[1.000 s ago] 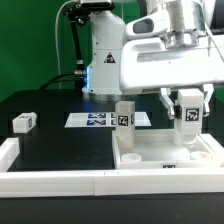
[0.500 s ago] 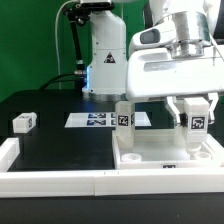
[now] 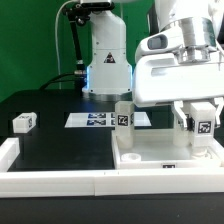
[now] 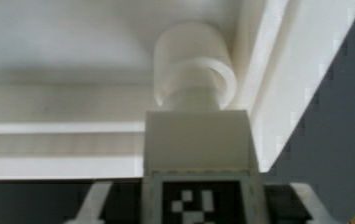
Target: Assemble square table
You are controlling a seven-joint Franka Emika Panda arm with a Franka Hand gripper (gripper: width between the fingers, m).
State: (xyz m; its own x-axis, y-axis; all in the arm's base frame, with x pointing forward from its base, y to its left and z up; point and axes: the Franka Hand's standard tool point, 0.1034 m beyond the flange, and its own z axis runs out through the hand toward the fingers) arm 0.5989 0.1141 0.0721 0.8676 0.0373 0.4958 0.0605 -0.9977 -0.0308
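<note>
The white square table panel (image 3: 160, 157) lies on the black surface at the exterior view's right. One tagged leg (image 3: 124, 117) stands upright at its far left corner. My gripper (image 3: 203, 128) is shut on a second tagged leg (image 3: 204, 126) and holds it upright over the panel's near right corner. In the wrist view the held leg (image 4: 199, 150) points its round peg at the panel's raised rim corner (image 4: 272, 60), and my gripper (image 4: 200, 205) closes on the leg from both sides. A third leg (image 3: 24, 122) lies loose at the left. The fourth leg stands at the panel's far right corner, partly hidden behind my gripper.
The marker board (image 3: 100, 119) lies flat behind the standing leg. A long low white wall (image 3: 60, 181) edges the black surface at the front. The robot's white base (image 3: 105, 65) stands at the back.
My gripper has moved toward the exterior view's right and slightly down with the leg in it, toward the panel's near right corner. The other parts have not moved.
</note>
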